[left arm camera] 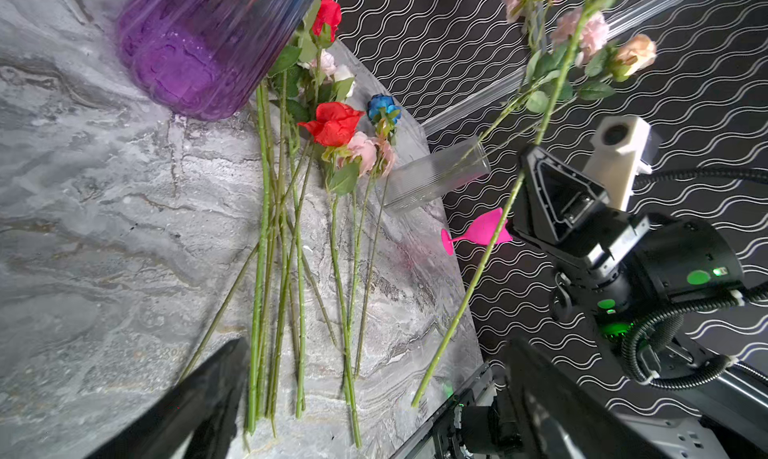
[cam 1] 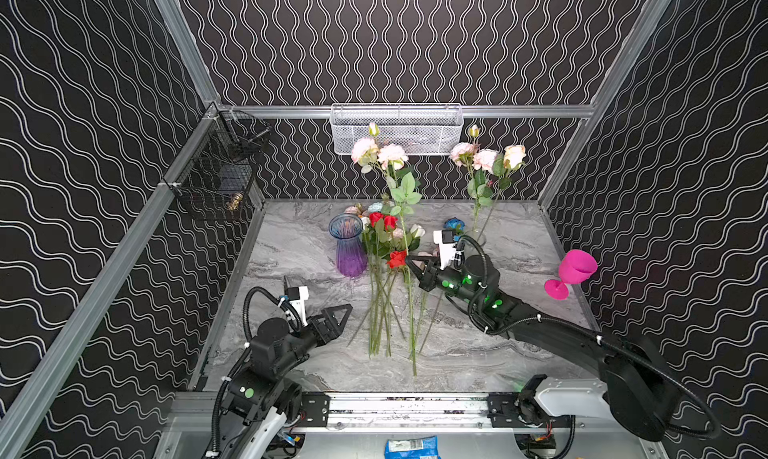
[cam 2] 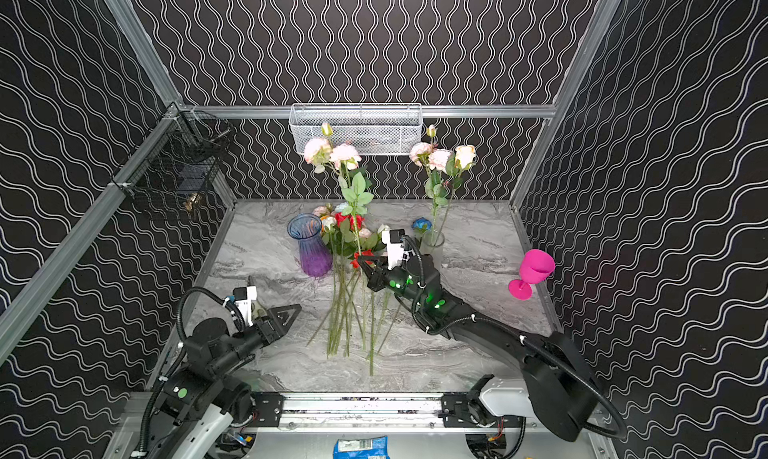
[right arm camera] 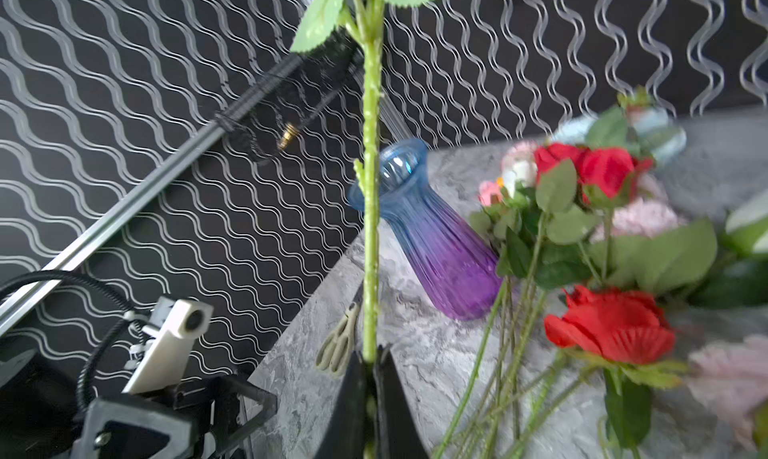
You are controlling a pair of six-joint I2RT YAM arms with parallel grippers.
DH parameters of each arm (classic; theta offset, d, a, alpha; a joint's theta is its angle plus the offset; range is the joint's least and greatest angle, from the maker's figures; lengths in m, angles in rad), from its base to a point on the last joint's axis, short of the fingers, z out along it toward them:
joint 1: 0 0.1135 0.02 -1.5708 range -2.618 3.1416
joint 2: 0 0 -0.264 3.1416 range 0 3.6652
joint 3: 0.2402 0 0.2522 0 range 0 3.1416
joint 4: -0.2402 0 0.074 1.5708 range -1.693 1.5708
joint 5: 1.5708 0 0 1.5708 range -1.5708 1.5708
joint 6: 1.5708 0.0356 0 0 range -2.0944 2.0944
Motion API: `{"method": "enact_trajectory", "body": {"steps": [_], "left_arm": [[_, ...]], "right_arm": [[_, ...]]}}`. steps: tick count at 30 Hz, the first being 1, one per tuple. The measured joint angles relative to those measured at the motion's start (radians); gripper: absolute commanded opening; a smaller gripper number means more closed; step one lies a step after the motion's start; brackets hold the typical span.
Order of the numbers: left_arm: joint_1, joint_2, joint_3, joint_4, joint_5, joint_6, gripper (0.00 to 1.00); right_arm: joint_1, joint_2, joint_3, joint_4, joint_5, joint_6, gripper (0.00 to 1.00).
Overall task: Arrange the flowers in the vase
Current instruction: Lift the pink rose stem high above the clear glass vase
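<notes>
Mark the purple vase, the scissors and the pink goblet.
purple vase (cam 1: 351, 255): in a top view, on its lower purple body.
scissors (right arm camera: 341, 332): right wrist view, on the middle, between blades and handles.
pink goblet (cam 1: 577, 267): in a top view, on its bowl.

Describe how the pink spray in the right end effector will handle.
The pink spray probably feels top-heavy: its blooms sit far above the right end effector. The long thin stem looks stiff, standing nearly straight, yet may sway. Clamped at one narrow spot, it could pivot.
</notes>
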Motion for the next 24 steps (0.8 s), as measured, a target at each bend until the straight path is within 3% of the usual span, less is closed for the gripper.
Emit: {"method": "enact_trajectory", "body": {"steps": [12, 24], "left_arm": [[0.000, 0.028, -0.010, 0.116, 0.000, 0.004, 0.98], [0.000, 0.177, -0.053, 0.430, -0.021, -0.045, 0.98]], "right_arm": [[0.020, -0.098, 0.057, 0.006, 0.164, -0.219, 0.00], [0.009, -0.060, 0.221, 0.192, 0.439, -0.590, 0.00]]}}
